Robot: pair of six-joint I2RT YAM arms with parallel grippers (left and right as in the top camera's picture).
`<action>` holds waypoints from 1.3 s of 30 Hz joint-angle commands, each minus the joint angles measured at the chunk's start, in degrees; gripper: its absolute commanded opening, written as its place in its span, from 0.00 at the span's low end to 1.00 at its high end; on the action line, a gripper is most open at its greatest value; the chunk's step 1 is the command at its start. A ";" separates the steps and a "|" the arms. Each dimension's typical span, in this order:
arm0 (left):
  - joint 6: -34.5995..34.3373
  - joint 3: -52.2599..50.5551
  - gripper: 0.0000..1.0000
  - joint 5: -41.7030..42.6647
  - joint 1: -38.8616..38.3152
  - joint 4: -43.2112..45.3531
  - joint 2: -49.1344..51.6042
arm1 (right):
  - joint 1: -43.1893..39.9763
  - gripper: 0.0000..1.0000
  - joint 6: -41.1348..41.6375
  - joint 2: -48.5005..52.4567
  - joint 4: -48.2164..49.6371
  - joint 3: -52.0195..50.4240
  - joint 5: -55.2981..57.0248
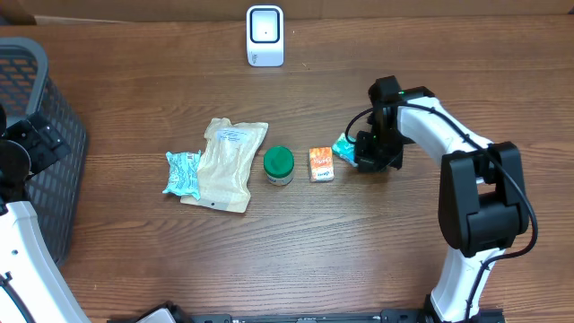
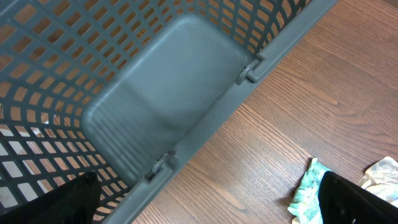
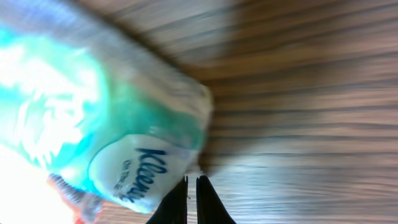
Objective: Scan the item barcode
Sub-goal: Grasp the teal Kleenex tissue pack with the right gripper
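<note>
Overhead: wood-grain table (image 1: pixel 296 260), scanner (image 1: pixel 265 36) at far edge, basket (image 1: pixel 58 152) left.

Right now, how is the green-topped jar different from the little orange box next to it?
The jar is round; the orange box has straight edges and corners. The jar's top is plain green; the box is orange with print. Both sit on the wooden table, not touching.

Bore white shells and black joints on right arm (image 1: pixel 439 121) and left arm (image 1: pixel 22 251). Carried a thin black cable (image 1: pixel 532 213).
</note>
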 commanded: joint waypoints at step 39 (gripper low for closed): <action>0.81 0.52 0.99 -0.79 0.20 0.17 0.17 | -5.49 0.38 -11.76 -0.85 9.66 -1.60 -11.21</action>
